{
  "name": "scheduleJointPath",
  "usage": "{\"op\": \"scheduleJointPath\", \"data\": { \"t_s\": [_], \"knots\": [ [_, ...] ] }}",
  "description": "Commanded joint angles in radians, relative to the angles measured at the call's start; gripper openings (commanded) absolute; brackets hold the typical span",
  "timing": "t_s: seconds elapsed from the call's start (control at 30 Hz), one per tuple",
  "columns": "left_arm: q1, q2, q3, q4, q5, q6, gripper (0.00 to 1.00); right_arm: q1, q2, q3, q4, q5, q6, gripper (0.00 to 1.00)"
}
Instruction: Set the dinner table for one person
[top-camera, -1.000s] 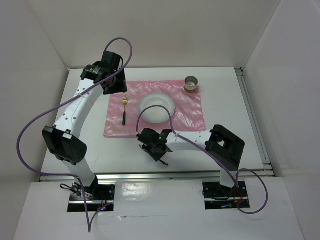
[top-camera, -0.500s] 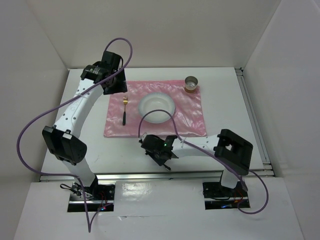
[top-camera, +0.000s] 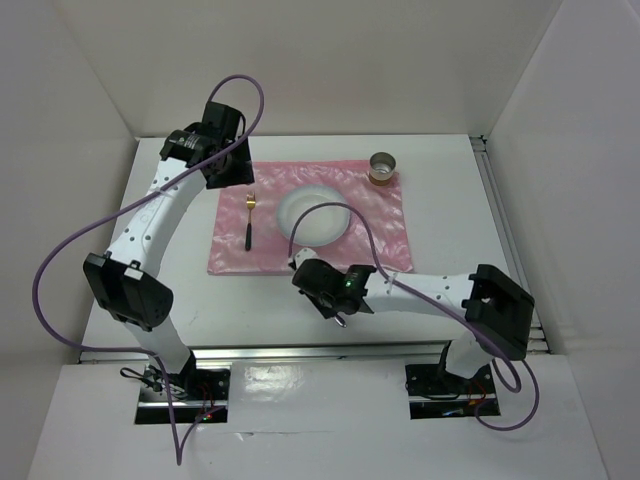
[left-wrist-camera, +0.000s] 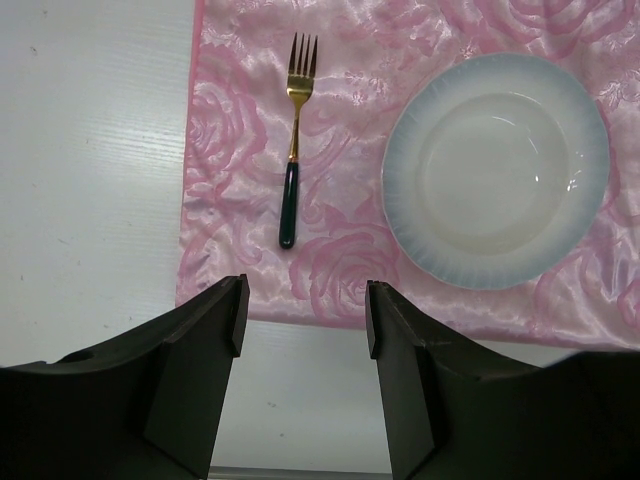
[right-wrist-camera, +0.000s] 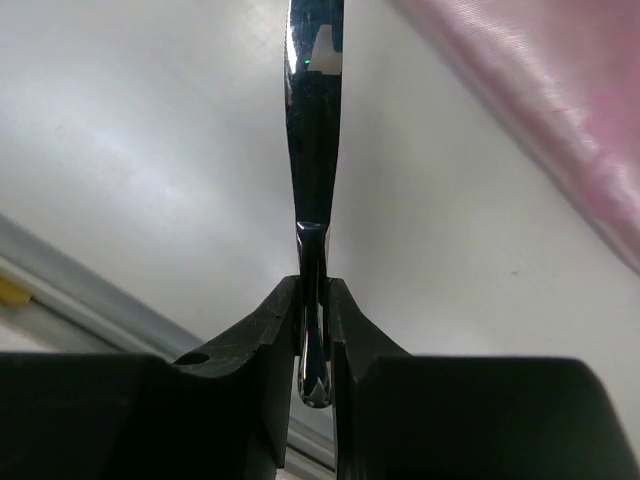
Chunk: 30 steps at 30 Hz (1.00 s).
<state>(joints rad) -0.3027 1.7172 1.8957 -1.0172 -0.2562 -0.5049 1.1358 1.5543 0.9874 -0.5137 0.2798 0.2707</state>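
R gripper clamped on thin metal utensil, over dinner table just off near edge of pink mat. L gripper jaws apart above mat; fork and plate on mat.

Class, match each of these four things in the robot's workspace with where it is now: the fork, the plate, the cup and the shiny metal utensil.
Things:
1. fork
2. plate
3. cup
4. shiny metal utensil

Places:
A. pinched in the right gripper, off the mat
B. middle of the pink mat
C. far right corner of the mat
D. left side of the mat, tines pointing away from the arms

Pairs: 1-D, 2-B, 3-C, 4-A.
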Motion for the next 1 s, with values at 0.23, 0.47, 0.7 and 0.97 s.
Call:
{"op": "scheduleJointPath", "data": {
  "t_s": [0.23,0.47,0.7,0.97],
  "knots": [
    [-0.003,-0.071,0.006,0.012,-0.02,-0.018,0.67,-0.319,-0.171,0.057,0.027,-0.04,0.085,0.01],
    [-0.003,-0.071,0.006,0.012,-0.02,-0.018,0.67,-0.611,-0.065,0.154,0.026,-0.2,0.041,0.0],
    [-0.003,-0.061,0.006,0.012,-0.02,-0.009,0.67,-0.748,0.121,0.267,0.093,-0.267,-0.005,0.0],
    [-0.003,-0.028,0.019,-0.009,-0.018,-0.009,0.67,-0.794,0.306,0.39,0.084,-0.237,-0.016,0.0]
  ]
}}
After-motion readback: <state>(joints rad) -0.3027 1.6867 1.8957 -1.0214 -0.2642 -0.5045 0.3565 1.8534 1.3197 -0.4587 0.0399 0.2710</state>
